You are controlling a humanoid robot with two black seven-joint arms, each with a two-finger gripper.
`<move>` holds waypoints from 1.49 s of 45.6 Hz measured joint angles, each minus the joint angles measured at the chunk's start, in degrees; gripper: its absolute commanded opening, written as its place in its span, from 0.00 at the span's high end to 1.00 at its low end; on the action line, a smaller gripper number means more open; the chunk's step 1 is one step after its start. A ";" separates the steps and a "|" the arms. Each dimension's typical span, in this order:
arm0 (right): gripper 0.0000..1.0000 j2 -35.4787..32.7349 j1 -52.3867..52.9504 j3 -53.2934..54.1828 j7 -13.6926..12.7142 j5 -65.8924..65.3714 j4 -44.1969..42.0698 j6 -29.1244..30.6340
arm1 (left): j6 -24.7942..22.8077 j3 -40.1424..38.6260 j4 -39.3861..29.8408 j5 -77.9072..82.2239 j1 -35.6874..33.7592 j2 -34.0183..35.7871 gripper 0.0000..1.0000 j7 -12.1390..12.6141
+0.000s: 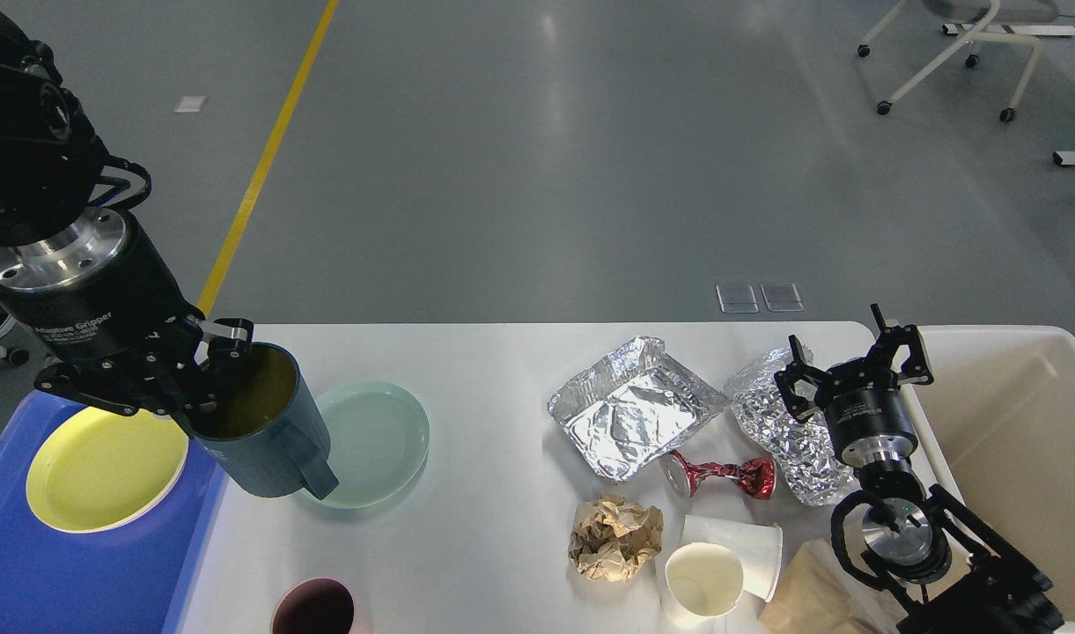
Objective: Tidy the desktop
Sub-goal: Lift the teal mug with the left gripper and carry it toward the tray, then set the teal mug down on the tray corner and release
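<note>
- a lab or industrial test hall, not a home
- wide bare grey floor [537,158] with a painted yellow line [264,158]
- wheeled white chair frame [951,53] beyond the white desktop [493,370]

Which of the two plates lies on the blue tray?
The yellow plate lies on the blue tray. The pale green plate rests directly on the desktop, partly hidden by the dark mug.
</note>
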 measured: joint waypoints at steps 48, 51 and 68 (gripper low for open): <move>0.00 0.00 0.00 -0.02 -0.04 0.00 0.05 0.00 | 17.64 -30.91 32.75 40.08 60.94 45.72 1.00 0.26; 0.00 0.00 0.01 -0.02 -0.04 0.00 0.05 0.00 | 18.98 -34.31 34.12 40.30 64.97 44.60 1.00 0.30; 0.00 0.00 0.00 -0.02 0.01 0.00 0.03 0.00 | 21.11 -38.20 35.41 40.61 71.15 43.46 0.99 0.16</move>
